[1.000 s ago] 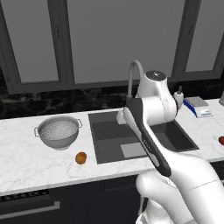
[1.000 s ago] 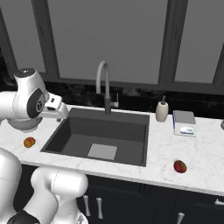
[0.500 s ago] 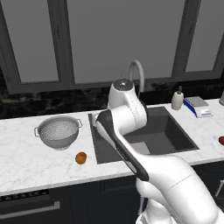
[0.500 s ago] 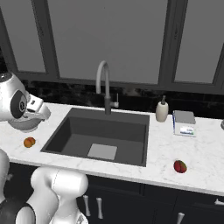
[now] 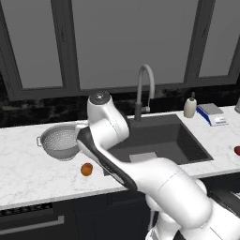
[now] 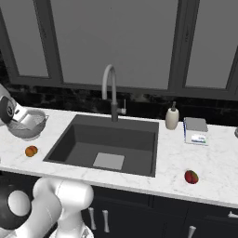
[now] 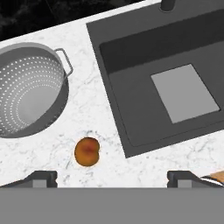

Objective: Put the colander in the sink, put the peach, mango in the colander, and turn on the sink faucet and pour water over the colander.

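Note:
The colander stands upright on the white marble counter left of the sink, also seen as colander and colander. The peach lies on the counter just in front of the colander, peach. My gripper hovers above the counter over the peach, between colander and sink, open with nothing between its fingertips. The mango lies on the counter right of the sink. The sink faucet stands behind the basin, no water running.
A white soap pump bottle and a blue-and-white box stand at the back right of the counter. The sink holds a pale square plate. Dark window panels rise behind the counter.
The arm has swung left from over the sink to above the counter by the colander and peach. The jaws stayed open. The fruits and colander have not moved.

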Motion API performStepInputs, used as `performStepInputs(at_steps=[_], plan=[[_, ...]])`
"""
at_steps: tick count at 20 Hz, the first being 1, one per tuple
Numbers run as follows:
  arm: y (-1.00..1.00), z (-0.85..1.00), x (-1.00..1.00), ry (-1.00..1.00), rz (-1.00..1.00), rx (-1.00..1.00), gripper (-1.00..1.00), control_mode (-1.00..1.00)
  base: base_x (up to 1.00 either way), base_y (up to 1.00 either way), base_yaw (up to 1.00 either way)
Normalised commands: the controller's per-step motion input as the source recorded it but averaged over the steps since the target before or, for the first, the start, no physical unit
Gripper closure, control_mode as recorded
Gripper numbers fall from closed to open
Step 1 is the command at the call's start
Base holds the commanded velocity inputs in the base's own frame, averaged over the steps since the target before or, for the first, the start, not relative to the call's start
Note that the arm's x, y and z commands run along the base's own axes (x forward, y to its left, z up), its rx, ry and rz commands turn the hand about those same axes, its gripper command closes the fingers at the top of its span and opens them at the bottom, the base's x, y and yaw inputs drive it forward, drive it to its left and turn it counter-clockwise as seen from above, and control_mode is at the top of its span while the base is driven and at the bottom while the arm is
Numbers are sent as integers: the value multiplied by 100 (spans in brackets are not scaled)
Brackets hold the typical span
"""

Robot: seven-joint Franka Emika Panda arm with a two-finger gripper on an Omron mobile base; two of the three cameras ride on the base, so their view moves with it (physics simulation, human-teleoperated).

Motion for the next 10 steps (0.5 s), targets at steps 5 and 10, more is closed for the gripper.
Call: performStepInputs(at_steps=[5,10], plan=[[35,-9,48,6,-9,9,-100,-100,0,0,0],[3,-27,55,8,-3,11,-100,-100,0,0,0]])
